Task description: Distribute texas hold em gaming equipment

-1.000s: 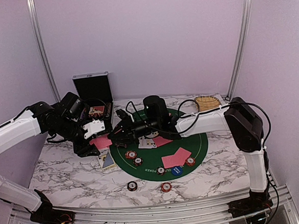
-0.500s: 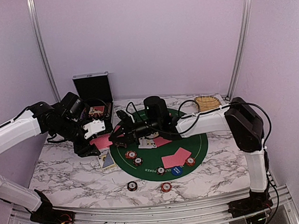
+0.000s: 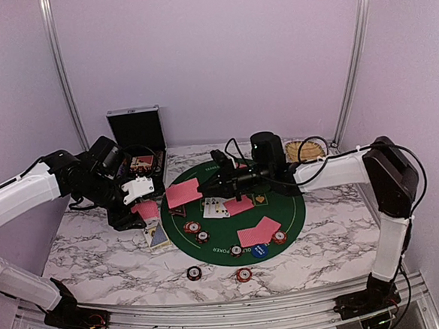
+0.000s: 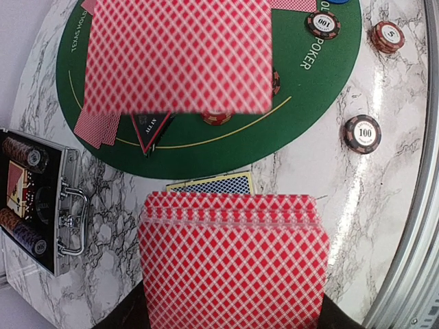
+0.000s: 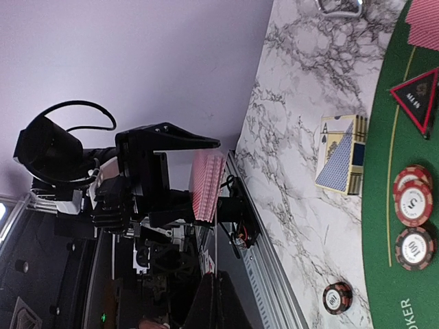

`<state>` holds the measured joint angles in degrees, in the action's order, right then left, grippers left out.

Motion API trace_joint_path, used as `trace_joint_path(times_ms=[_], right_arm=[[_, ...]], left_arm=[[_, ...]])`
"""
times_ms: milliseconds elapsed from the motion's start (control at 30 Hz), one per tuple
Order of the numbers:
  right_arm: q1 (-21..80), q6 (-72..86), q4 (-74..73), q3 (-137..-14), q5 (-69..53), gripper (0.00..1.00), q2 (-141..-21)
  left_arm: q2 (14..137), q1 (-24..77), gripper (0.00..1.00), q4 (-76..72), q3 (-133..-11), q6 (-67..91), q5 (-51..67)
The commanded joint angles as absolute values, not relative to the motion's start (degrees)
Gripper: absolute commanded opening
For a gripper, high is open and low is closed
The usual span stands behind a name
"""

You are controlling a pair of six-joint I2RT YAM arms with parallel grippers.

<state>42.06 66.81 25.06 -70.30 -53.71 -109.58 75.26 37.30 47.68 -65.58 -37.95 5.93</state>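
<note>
Red-backed deck (image 4: 233,267) at 9 o'clock of mat (image 3: 294,208); single card (image 3: 182,192) aloft beside it; two chips (image 3: 194,272) flat at 6 o'clock.

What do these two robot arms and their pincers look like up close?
Both arms are built alike: the left arm and right arm have smooth white sections linked by chunky black joints. Thin black cables loop loosely along them. The left gripper has a white block on its black body; the right gripper looks black throughout.
</note>
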Motion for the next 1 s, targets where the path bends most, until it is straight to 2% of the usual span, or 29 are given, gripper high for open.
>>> trace_joint_path(times_ms=[0, 167, 433, 967], right_arm=[[36.84, 60.06, 19.43, -66.07, -54.50, 0.00, -103.96], [29.32, 52.04, 12.13, -60.55, -53.07, 0.00, -99.16], [21.32, 38.07, -3.81, -60.12, -46.82, 0.00, -99.26], [18.90, 27.95, -14.42, -65.76, -36.62, 0.00, -109.51]], left_arm=[[74.02, 37.01, 0.00, 47.41, -64.95, -38.43, 5.28], [74.59, 36.29, 0.00, 47.21, -64.80, -38.47, 5.06], [75.06, 34.02, 0.00, 46.17, -64.11, -38.68, 5.21], [73.22, 25.26, 0.00, 42.39, -59.96, -40.11, 6.22]])
